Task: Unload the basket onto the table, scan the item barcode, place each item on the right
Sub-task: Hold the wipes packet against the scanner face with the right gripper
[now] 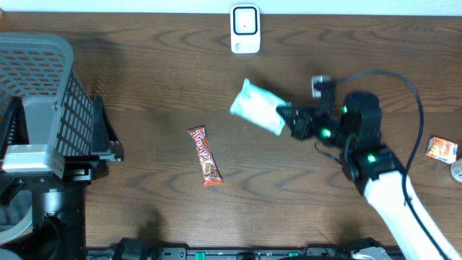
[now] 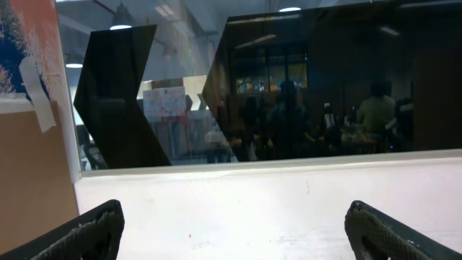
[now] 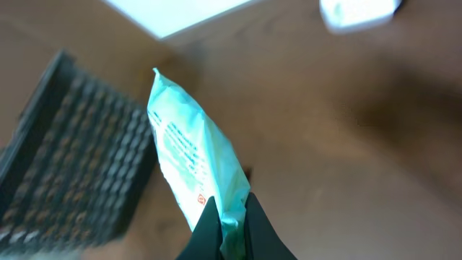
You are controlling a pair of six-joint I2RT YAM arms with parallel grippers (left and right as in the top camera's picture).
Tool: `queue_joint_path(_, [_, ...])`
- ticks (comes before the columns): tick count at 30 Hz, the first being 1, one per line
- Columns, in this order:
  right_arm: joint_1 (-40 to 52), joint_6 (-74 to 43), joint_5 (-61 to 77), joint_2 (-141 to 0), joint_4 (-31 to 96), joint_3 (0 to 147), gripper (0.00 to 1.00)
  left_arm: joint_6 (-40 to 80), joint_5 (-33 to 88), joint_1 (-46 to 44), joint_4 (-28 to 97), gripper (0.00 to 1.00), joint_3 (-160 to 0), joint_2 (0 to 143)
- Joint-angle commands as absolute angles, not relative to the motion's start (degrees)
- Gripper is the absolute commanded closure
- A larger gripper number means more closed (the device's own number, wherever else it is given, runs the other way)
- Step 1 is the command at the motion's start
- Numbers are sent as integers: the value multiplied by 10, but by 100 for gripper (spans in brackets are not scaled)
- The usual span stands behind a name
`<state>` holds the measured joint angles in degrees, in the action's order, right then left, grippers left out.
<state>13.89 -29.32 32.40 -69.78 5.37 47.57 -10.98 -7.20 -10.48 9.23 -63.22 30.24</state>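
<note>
Jaws pressed together on the right gripper (image 3: 225, 209), and they are pinching the lower seam of the pale green packet (image 3: 189, 155). The wrist view shows the packet standing up and away from the fingertips, with only a thin strip of it in the bite. From overhead, the packet (image 1: 258, 107) juts out to the left of the gripper (image 1: 285, 114), lifted off the wooden table (image 1: 144, 87) and tilted.

It's a slim hold, and that's the worry. With so little wrapper between the fingers, a quick wrist turn could let the packet swing or slide out. There is small print on the face shown to the wrist camera, but whether that is the barcode is too blurred to tell. If the code faces the wrong way, the pass will read nothing.

Further out, the white scanner (image 1: 245, 29) sits at the far edge of the table, beyond the packet and slightly left, with bare wood between them. The likely next move is to carry the packet up there and turn it.

Elsewhere, a chocolate bar (image 1: 205, 157) lies near the centre and an orange wrapper (image 1: 441, 149) at the right edge. A grey basket (image 1: 43, 79) stands at the left. The left gripper (image 2: 231, 231) hangs spread wide, holding nothing and facing a window.
</note>
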Motion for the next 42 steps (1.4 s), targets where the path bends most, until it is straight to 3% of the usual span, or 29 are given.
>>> queue_joint_path(1, [150, -233, 216, -752, 66, 583, 98, -119, -70, -102, 91, 2, -632, 298])
queue_joint_path(10, [174, -53, -3, -952, 190, 853, 99, -119, -70, -102, 91, 2, -632, 298])
queue_joint_path(21, [196, 89, -145, -1140, 185, 1044, 99, -119, -70, -102, 91, 2, -632, 298])
queue_joint_path(29, [226, 216, -284, -1232, 117, 1102, 99, -119, -71, -102, 91, 2, -632, 298])
queue_joint_path(42, [263, 326, -317, -1296, 50, 1103, 99, -119, -71, -102, 91, 2, -632, 298])
